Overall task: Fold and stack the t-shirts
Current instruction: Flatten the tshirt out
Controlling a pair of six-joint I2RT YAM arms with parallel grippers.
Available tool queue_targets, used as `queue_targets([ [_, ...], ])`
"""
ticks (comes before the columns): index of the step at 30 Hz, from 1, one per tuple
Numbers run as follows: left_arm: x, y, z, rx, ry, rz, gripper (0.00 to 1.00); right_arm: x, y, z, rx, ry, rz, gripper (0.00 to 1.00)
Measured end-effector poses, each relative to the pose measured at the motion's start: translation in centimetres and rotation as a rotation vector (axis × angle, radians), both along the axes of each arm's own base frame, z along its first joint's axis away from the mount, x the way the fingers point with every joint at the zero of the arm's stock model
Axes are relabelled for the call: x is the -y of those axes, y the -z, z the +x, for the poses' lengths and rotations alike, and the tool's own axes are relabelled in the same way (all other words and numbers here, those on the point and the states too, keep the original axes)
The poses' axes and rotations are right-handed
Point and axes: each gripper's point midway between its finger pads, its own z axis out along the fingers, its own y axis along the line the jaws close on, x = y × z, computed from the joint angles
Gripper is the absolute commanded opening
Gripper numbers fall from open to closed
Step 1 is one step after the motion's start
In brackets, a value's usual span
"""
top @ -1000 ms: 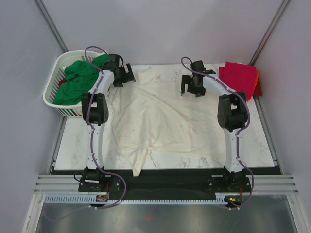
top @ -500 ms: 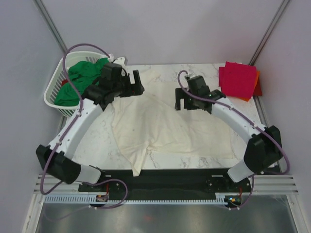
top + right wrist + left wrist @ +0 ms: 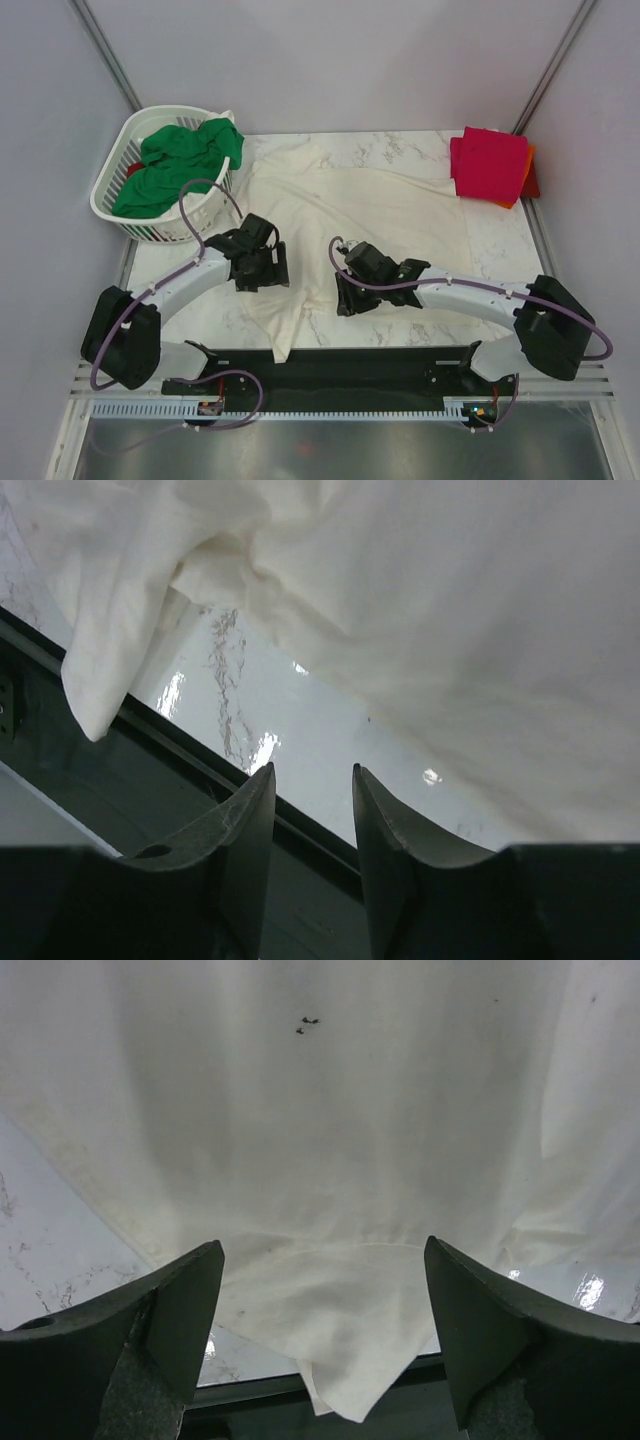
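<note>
A large cream-white t-shirt point(image 3: 370, 215) lies spread across the marble table point(image 3: 500, 260). One sleeve point(image 3: 283, 345) hangs over the near edge. My left gripper point(image 3: 262, 268) hovers low over the shirt's near left part. In the left wrist view this gripper point(image 3: 322, 1243) is open wide, with the cream cloth point(image 3: 330, 1110) under it and nothing pinched. My right gripper point(image 3: 345, 295) is at the shirt's near hem. In the right wrist view its jaws point(image 3: 313, 767) stand a narrow gap apart over bare table, with the cloth point(image 3: 450, 600) just beyond them.
A white slotted basket point(image 3: 110, 195) at the back left holds a green t-shirt point(image 3: 175, 165). A folded crimson-pink t-shirt point(image 3: 488, 160) lies on an orange one point(image 3: 521, 178) at the back right corner. A black rail point(image 3: 380, 355) runs along the near table edge.
Both arms have swung from the far side of the table down to the shirt's near edge. The right jaws have narrowed. The shirt's far part is now uncovered.
</note>
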Motion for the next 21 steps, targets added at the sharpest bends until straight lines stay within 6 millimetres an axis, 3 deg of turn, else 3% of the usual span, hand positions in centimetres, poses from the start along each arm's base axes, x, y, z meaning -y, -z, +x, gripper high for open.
queue_targets([
  [4,-0.1,1.3,-0.4,-0.022,-0.026,0.000,0.88,-0.9,1.7,0.9,-0.001,0.008,-0.012,0.41],
  [9,0.0,2.6,-0.1,-0.041,-0.034,0.012,0.88,-0.6,4.9,2.0,-0.045,0.038,-0.051,0.38],
  [12,-0.1,3.4,0.1,-0.051,-0.037,0.027,0.88,-0.2,4.8,3.3,-0.051,0.080,-0.005,0.38],
  [21,-1.4,4.1,2.7,-0.044,-0.100,0.098,0.86,5.3,4.6,4.3,-0.059,0.201,-0.011,0.43],
])
